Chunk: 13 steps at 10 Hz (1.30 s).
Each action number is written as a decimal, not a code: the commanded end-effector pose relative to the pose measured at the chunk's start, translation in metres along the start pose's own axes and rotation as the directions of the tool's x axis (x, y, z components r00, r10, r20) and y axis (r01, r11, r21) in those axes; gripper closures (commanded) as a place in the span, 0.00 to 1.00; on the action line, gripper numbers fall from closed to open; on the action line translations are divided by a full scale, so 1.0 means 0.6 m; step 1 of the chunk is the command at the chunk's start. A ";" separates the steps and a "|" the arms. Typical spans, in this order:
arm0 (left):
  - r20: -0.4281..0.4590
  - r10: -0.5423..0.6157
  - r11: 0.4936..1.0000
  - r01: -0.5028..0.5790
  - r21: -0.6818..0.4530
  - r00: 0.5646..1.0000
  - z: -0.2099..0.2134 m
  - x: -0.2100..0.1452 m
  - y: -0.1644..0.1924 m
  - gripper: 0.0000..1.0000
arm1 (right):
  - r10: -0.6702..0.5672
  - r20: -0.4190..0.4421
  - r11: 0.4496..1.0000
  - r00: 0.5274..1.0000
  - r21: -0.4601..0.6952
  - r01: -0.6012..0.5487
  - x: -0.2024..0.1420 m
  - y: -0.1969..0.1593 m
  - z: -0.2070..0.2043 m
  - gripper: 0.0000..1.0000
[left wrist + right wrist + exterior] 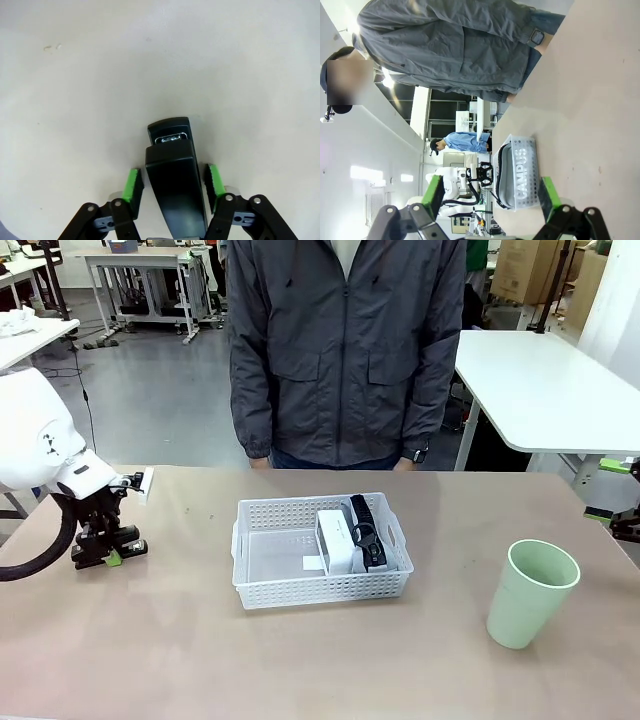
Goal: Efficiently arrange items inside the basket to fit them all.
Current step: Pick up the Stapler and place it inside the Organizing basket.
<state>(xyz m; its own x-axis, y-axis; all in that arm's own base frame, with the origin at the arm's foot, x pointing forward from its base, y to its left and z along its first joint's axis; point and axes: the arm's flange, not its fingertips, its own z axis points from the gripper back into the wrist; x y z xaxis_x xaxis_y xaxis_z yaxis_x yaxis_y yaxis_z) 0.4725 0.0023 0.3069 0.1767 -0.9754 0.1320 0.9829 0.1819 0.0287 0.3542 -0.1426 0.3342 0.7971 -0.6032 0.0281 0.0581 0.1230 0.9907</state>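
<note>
**Left hand closing on stapler; basket half loaded**

**Front view.** The scene is an open lab. A person stands at the far edge of a beige desk.
- The white basket sits mid-desk.
- A white box stands on edge in the basket's right half. A black strap and ring lie beside it, against the right wall. Packing these tight to one side leaves the left half free for bulkier items.
- The pale green cup stands upright on the desk, well to the right of the basket.
- The left hand is down at the desk surface, well to the left of the basket.

**Left wrist view.** The black stapler lies flat on the desk, outside the basket.
- The stapler's long axis runs along the fingers.
- The green pads are drawing in on its two long sides, so the hand is closing on the stapler.
- Gripping across the narrow width suits a lift and a lengthwise insertion.

**Right wrist view.** The right hand stands wide open and holds nothing.
- It is aimed across the desk at the basket's perforated end wall.
- The grey pouch lies just inside that wall.
- This hand is judged best placed for the cup.
</note>
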 end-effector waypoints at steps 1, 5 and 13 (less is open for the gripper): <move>0.007 -0.029 1.000 0.029 0.001 1.000 -0.005 -0.007 -0.006 1.00 | -0.020 -0.011 1.000 1.000 -0.003 0.020 -0.006 0.008 0.007 0.00; 0.004 -0.044 0.999 0.044 0.003 0.999 -0.006 -0.008 -0.007 1.00 | -0.020 -0.011 1.000 1.000 -0.003 0.020 -0.006 0.008 0.007 0.00; 0.012 -0.005 0.999 0.005 0.033 1.000 0.053 -0.011 -0.003 1.00 | -0.020 -0.011 1.000 1.000 -0.003 0.020 -0.006 0.008 0.007 0.00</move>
<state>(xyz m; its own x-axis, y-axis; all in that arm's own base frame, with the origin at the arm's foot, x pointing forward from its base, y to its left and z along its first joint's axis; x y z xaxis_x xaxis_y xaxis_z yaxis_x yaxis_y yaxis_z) 0.4722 0.0070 0.3189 0.1698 -0.9762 0.1347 0.9827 0.1780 0.0509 0.3542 -0.1426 0.3342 0.7971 -0.6031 0.0281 0.0581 0.1230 0.9907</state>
